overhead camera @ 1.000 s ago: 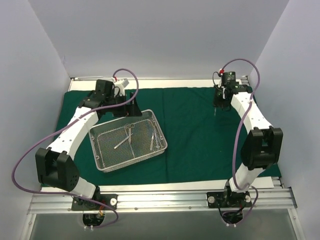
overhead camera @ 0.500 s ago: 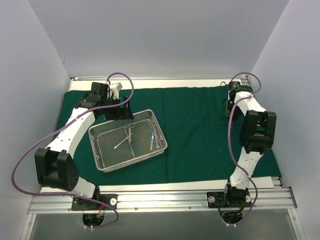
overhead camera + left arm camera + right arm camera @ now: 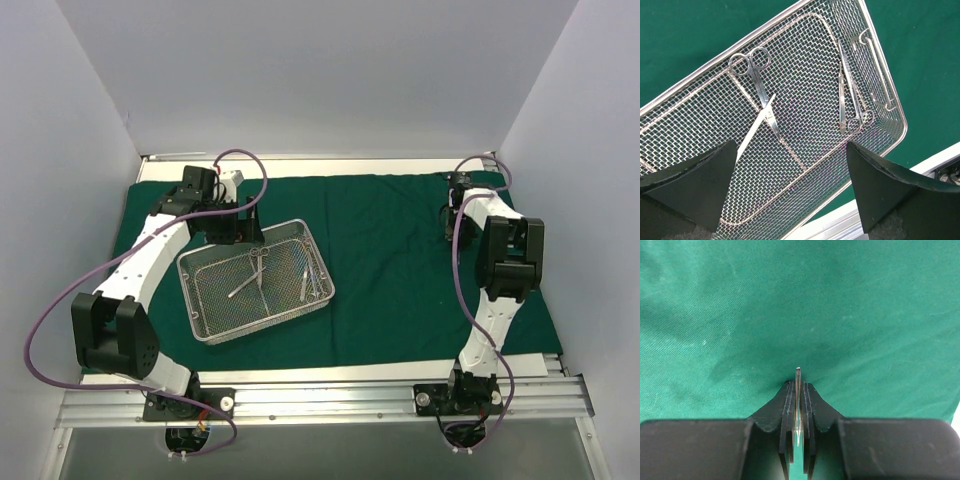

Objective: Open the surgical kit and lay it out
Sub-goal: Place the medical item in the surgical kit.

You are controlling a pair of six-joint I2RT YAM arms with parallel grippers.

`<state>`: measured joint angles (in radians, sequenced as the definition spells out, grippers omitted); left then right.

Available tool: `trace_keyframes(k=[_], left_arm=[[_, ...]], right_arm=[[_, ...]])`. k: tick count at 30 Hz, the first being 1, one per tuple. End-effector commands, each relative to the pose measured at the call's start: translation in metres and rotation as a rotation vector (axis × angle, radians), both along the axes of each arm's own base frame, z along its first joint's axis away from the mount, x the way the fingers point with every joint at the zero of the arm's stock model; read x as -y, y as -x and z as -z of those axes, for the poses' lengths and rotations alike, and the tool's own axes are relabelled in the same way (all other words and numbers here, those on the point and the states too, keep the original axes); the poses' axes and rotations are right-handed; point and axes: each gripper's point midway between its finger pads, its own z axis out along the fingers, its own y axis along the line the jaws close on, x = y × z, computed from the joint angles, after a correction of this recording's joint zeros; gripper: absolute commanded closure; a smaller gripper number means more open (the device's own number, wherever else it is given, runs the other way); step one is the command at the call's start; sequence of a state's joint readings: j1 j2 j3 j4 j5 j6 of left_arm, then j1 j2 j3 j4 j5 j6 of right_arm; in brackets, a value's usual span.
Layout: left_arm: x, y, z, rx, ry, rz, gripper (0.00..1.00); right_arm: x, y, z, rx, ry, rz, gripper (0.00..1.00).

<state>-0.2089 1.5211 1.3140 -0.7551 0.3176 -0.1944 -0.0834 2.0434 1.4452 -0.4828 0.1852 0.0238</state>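
Right gripper (image 3: 798,386): closed, fingers pinched on a slim silver instrument (image 3: 798,412). We see the instrument only edge-on, as a thin bright sliver between them, and cannot tell its kind. Position: low over the green cloth (image 3: 400,290), near its far right corner and well apart from the tray. Change noted: within the last second this arm has kept the piece near that corner and folded its elbow in. The piece is not yet set down.

Left gripper (image 3: 791,150): jaws spread wide and holding nothing, hanging over the far edge of the wire-mesh tray (image 3: 215,300). Change noted: it has opened a touch wider and shifted slightly.

Tray contents, as we count them:
- scissors (image 3: 756,70), crossed with a plain flat piece (image 3: 757,125)
- two long-handled pieces (image 3: 847,97) lying together

Status, in our judgement: the cloth is spread flat, one piece is out, and the rest are still to be transferred. Next comes laying the held piece on bare cloth.
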Motion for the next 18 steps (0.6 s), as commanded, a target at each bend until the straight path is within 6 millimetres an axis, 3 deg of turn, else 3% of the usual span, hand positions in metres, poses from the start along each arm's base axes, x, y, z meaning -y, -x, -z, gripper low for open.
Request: trace_keyframes(k=[1, 8, 12, 18], left_arm=[[-0.007, 0.0, -0.002, 0.009, -0.01, 0.003, 0.0], [-0.014, -0.001, 0.014, -0.043, -0.045, -0.014, 0.03], [-0.016, 0.0, 0.022, -0.074, -0.062, -0.02, 0.04], [-0.016, 0.003, 0.022, -0.073, -0.056, -0.02, 0.04]], right_arm=[[0.0, 0.006, 0.007, -0.038, 0.014, -0.011, 1.0], [-0.004, 0.007, 0.008, -0.047, 0.021, -0.02, 0.9], [-0.005, 0.009, 0.008, -0.05, 0.022, -0.018, 0.77], [-0.007, 0.006, 0.005, -0.044, 0.024, -0.021, 0.74]])
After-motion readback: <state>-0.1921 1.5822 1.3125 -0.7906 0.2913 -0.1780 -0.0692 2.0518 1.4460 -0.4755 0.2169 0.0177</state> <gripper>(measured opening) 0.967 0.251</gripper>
